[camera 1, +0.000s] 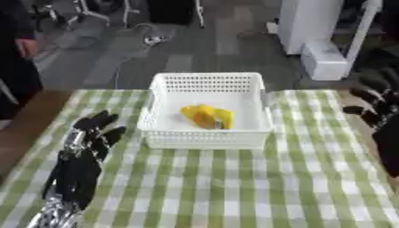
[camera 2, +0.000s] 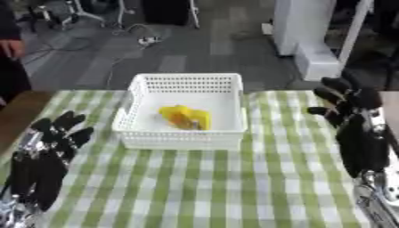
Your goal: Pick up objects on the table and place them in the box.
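Resting inside the white box (camera 1: 207,136), the yellow object (camera 1: 206,116) looks placed. Both the left hand (camera 1: 95,132) and right hand (camera 2: 348,103) flank the box, fingers relaxed and empty; a careless sweep could shove it.

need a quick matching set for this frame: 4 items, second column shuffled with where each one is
1. yellow object
2. white basket
3. left hand
4. right hand

a. middle of the checked tablecloth
b. open, over the cloth's right edge
c. inside the basket
d. open, over the cloth left of the basket

Pairs: 1-c, 2-a, 3-d, 4-b
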